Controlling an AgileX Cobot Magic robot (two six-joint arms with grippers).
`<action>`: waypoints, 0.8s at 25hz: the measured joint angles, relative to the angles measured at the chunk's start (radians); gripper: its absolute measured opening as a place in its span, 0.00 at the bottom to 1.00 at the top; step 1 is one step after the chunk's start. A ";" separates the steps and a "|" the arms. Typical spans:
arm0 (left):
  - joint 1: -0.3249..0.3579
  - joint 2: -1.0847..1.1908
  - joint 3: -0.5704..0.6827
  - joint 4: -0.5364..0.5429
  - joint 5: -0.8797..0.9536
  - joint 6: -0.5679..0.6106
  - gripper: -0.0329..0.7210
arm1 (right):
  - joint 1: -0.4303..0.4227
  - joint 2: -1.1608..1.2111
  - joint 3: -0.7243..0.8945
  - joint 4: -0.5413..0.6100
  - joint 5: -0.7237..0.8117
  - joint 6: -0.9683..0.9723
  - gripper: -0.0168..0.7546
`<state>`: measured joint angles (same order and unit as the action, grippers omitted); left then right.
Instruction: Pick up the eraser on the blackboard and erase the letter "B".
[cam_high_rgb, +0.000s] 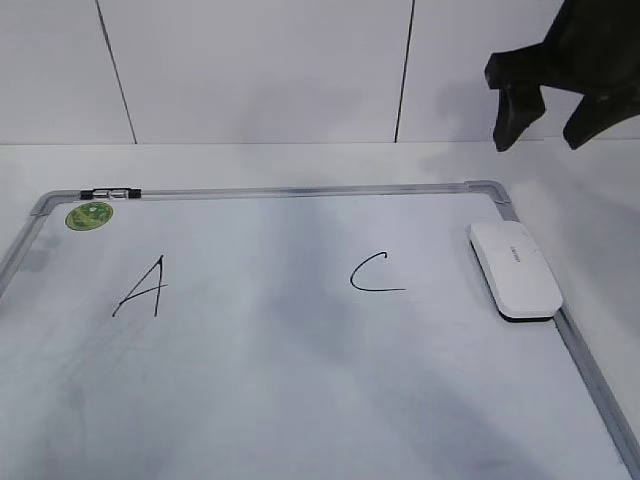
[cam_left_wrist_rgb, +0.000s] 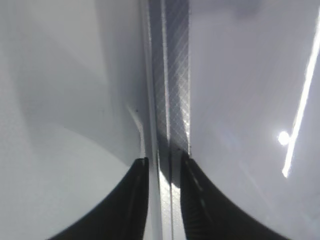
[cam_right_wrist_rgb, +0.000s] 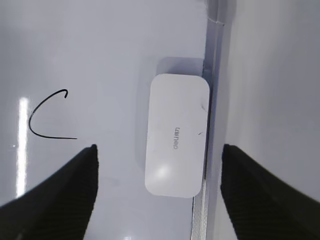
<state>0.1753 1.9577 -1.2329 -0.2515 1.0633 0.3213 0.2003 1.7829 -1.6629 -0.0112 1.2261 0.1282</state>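
The white eraser (cam_high_rgb: 515, 270) lies flat on the blackboard (cam_high_rgb: 300, 400), against its right frame, near the far right corner. In the right wrist view the eraser (cam_right_wrist_rgb: 177, 135) lies directly below. My right gripper (cam_high_rgb: 540, 135) is open and empty, high above the far right corner; its fingers (cam_right_wrist_rgb: 159, 147) straddle the eraser from well above. No letter "B" shows; between the black "A" (cam_high_rgb: 143, 288) and "C" (cam_high_rgb: 375, 272) there are only faint grey smudges. My left gripper (cam_left_wrist_rgb: 164, 162) is out of the exterior view, its fingers close together over a metal frame strip (cam_left_wrist_rgb: 170, 100).
A round green sticker (cam_high_rgb: 89, 214) and a black clip (cam_high_rgb: 110, 192) sit at the board's far left corner. The "C" (cam_right_wrist_rgb: 47, 117) lies left of the eraser. A white tiled wall stands behind the table. The board's silver frame (cam_high_rgb: 590, 375) runs down the right side.
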 joint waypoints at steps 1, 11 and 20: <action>0.000 0.001 -0.002 0.000 0.000 -0.002 0.33 | 0.000 -0.014 0.000 0.000 0.000 0.000 0.75; 0.000 0.006 -0.206 0.025 0.127 -0.067 0.42 | 0.000 -0.106 0.000 0.022 0.011 -0.002 0.75; 0.000 -0.082 -0.239 0.056 0.144 -0.141 0.41 | 0.000 -0.280 0.106 0.035 0.019 -0.003 0.75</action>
<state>0.1753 1.8758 -1.4722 -0.1956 1.2078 0.1808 0.2003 1.5027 -1.5573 0.0237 1.2448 0.1257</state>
